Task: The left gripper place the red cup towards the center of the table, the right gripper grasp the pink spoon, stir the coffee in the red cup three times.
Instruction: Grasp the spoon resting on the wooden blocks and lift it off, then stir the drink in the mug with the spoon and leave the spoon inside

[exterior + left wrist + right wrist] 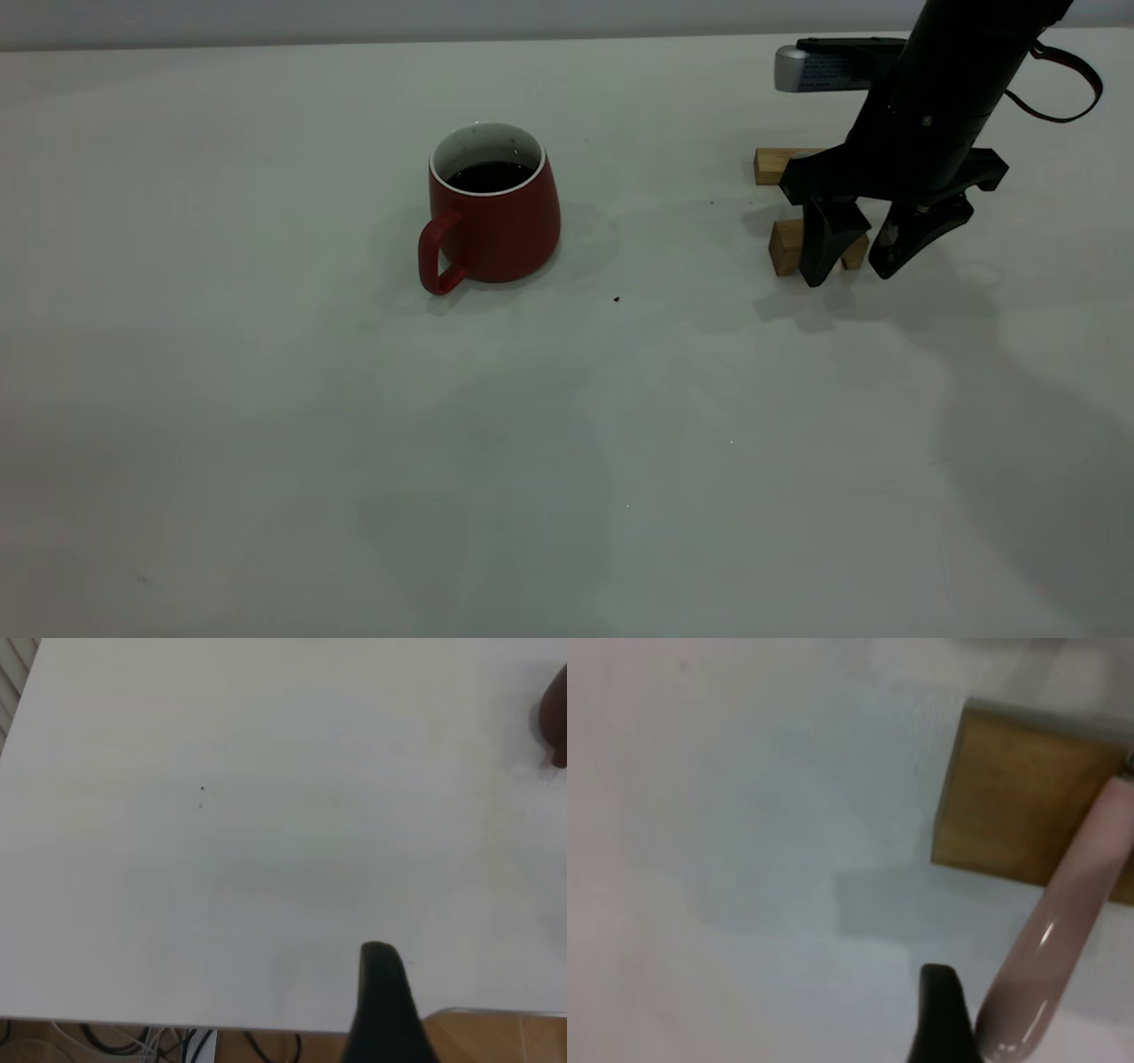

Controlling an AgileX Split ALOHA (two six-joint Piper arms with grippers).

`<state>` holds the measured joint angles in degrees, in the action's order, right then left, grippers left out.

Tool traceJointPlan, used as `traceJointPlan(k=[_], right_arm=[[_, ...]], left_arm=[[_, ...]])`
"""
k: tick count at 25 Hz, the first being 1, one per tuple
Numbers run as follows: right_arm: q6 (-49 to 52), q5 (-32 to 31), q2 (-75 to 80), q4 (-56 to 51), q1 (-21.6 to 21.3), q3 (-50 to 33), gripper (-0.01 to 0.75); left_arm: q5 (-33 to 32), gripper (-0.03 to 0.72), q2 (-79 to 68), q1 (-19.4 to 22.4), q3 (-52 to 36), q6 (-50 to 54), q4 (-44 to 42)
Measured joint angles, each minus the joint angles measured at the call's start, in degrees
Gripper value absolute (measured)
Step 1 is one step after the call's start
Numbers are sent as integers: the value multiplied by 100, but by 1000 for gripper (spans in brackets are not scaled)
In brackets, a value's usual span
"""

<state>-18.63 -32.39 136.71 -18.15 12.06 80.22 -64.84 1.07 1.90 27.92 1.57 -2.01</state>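
Exterior view hides the pink spoon (pixel 1050 948) behind the right claw (pixel 850 266), spread over two wooden blocks (pixel 785 246). Glossy red cup (pixel 494 208) of coffee (pixel 490 175) stands mid-counter (pixel 266 399). Left claw's state is unclear.

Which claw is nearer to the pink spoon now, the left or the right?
Right. The right claw hangs open directly over the pink spoon by the wooden blocks. The left claw is at the table edge, far off.
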Motion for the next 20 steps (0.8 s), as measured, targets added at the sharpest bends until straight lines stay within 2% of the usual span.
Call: traceJointPlan(k=[4, 9, 10, 15, 20], right_arm=[[0, 47, 20, -6, 0, 0, 439], [11, 45, 20, 47, 0, 0, 166], [13, 45, 7, 95, 0, 0, 143], [28, -86, -395, 207, 0, -6, 145], [323, -718, -1446, -280, 0, -6, 145]], left_arm=[[0, 573, 0, 0, 0, 0, 0], [0, 573, 0, 0, 0, 0, 0], [0, 573, 0, 0, 0, 0, 0], [0, 573, 0, 0, 0, 0, 0], [0, 573, 0, 0, 0, 0, 0]])
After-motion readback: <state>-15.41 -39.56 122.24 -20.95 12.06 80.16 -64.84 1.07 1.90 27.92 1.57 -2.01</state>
